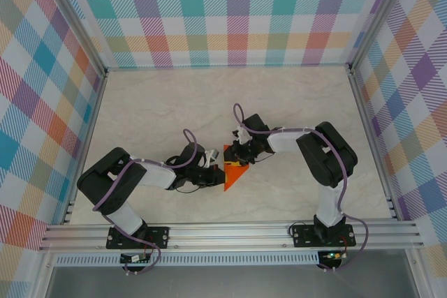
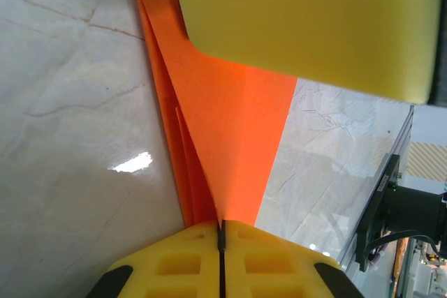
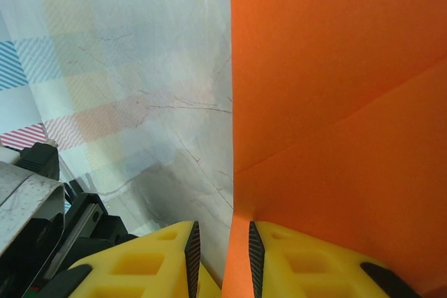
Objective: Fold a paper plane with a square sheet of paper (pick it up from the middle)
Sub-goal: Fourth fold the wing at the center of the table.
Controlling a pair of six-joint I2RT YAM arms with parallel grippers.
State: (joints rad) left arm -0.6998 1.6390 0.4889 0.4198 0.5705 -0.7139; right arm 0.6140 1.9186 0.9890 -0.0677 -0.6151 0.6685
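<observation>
The paper plane (image 1: 232, 174) points toward near table edge.

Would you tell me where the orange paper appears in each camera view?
Top external: paper just below centre.
Left wrist: paper a band from top to bottom centre.
Right wrist: paper covers the right half.
Shared landmark: the marble tabletop.
</observation>
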